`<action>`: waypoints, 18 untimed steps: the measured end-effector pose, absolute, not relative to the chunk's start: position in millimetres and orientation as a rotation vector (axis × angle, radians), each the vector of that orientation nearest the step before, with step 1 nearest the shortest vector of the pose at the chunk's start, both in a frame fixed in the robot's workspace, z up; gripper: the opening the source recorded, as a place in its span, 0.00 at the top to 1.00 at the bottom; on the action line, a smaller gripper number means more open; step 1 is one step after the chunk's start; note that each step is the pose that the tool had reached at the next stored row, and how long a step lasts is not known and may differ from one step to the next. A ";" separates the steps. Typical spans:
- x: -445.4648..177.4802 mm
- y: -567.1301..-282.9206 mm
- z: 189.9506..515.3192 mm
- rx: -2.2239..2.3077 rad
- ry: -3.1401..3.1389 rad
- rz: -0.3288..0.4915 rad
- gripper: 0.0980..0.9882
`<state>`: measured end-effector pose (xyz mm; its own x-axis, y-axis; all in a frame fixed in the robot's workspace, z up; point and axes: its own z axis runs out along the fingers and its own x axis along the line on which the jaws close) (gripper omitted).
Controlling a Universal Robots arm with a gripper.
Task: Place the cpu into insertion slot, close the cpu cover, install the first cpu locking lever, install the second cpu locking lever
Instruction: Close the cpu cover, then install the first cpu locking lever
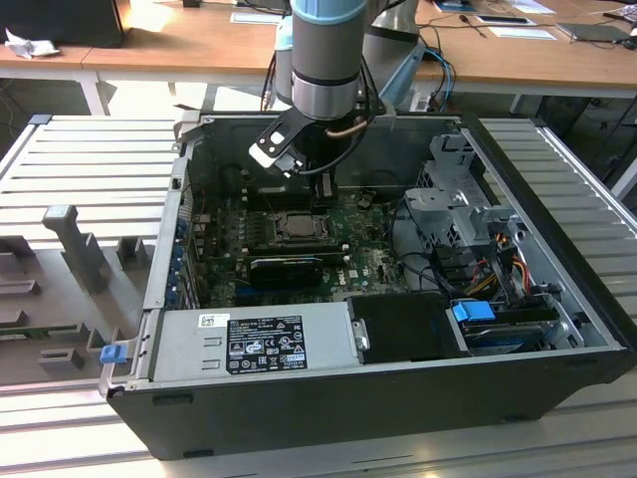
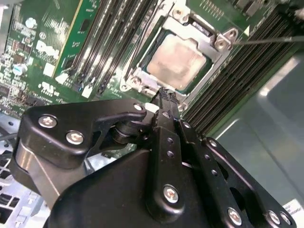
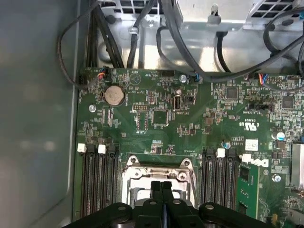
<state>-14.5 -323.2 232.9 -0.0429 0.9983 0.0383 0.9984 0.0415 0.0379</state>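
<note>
Cpu seated in insertion slot, mid motherboard; cpu cover looks down around it. Hand fingers pressed together, gripping nothing, tip at socket edge. Chip likely light, rigid, fragile underneath: take by edges. Second wrist view shows chip top, thin lever rod; exterior view shows whole case.

Black-and-white rating label on the grey power supply, small white sticker beside it, white maker's logo and silkscreen marks on the green motherboard, fine print too small to read.
</note>
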 end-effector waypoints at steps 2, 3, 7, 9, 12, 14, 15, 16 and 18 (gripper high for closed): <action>-23.0 -323.2 231.4 -2.168 -2.268 -0.082 0.99; -25.5 -323.2 231.3 -2.168 -2.267 -0.082 0.99; -37.1 -323.2 231.2 -2.168 -2.268 -0.082 0.99; -39.7 -323.2 231.2 -2.168 -2.267 -0.082 0.99; -44.8 -323.2 231.2 -2.168 -2.268 -0.082 0.99; -47.2 -323.2 231.2 -2.168 -2.267 -0.082 0.99; -47.6 -323.3 231.3 -2.168 -2.268 -0.082 0.99; -47.8 -323.4 231.3 -2.168 -2.268 -0.082 0.99; -47.8 -323.4 231.8 -2.168 -2.268 -0.082 0.99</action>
